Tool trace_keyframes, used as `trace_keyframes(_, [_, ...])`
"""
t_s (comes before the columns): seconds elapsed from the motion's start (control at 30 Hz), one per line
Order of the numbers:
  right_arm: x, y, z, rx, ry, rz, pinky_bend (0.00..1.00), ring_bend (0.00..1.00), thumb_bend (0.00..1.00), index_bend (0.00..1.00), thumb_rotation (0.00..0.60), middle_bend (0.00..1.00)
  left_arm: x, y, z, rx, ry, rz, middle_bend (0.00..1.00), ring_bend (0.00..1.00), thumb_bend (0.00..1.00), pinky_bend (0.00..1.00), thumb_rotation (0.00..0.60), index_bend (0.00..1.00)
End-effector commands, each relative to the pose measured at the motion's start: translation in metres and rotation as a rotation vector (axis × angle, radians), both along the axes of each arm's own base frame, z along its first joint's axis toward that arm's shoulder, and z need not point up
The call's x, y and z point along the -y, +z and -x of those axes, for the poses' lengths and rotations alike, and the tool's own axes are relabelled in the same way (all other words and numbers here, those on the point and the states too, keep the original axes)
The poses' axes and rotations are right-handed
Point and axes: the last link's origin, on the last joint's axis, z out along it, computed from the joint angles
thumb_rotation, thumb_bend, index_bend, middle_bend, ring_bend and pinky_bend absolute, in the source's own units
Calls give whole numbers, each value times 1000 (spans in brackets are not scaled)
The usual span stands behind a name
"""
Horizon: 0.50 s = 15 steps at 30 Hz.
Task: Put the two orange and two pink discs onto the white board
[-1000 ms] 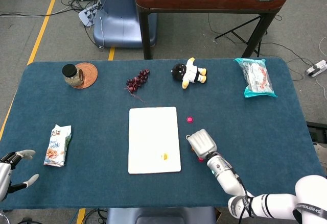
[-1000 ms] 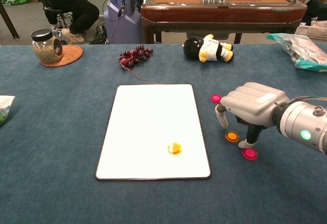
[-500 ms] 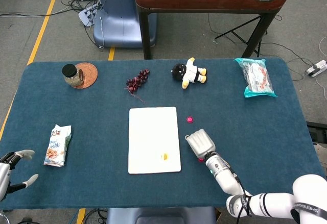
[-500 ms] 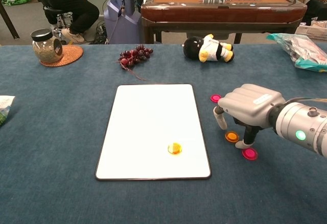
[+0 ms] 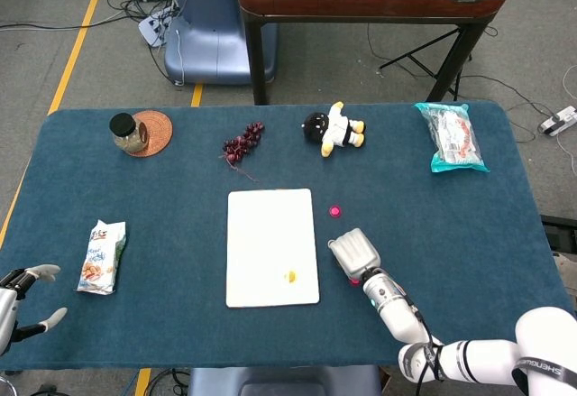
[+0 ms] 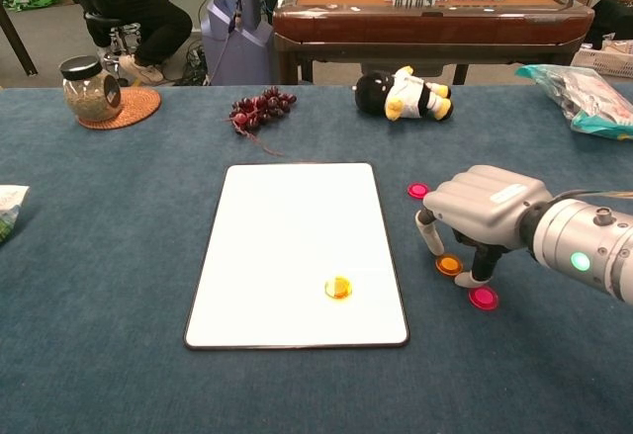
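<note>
The white board [image 6: 287, 226] [image 5: 266, 234] lies mid-table with one orange disc [image 6: 338, 288] [image 5: 289, 277] on it near its front right. My right hand [image 6: 485, 212] [image 5: 354, 253] hangs just right of the board, palm down. Its fingers [image 6: 475, 274] point down on either side of the second orange disc [image 6: 449, 265], which lies on the cloth; nothing is gripped. One pink disc [image 6: 484, 299] [image 5: 354, 280] lies just in front of that hand. The other pink disc [image 6: 418, 191] [image 5: 335, 210] sits behind it. My left hand [image 5: 20, 306] rests open at the front left corner.
At the back stand a jar on a woven coaster [image 5: 129, 133], a bunch of grapes [image 5: 243, 142] and a plush toy [image 5: 332, 130]. A teal packet [image 5: 451, 136] lies at the back right. A snack bag [image 5: 102, 256] lies front left.
My right hand has stayed in place over the orange disc on the cloth. The discs, the board and my left hand have not moved.
</note>
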Motion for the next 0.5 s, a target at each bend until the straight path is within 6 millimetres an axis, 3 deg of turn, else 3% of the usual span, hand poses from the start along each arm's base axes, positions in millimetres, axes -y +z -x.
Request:
trace_keyframes(0.03, [0, 0, 0, 3, -3, -2, 1000, 1000, 294, 490, 600, 1000, 0, 0, 0, 0, 0, 0, 447, 376, 141, 534, 600, 408])
trace_keyframes(0.3, [-1, 4, -4, 20, 1, -1, 1000, 1000, 304, 514, 600, 1000, -1, -1, 0, 0, 0, 3, 447, 376, 141, 534, 600, 407])
trace_keyframes(0.5, [-2, 7, -22, 58, 35, 0, 1000, 1000, 306, 514, 600, 1000, -1, -1, 0, -1, -1, 4, 446, 376, 141, 534, 600, 408])
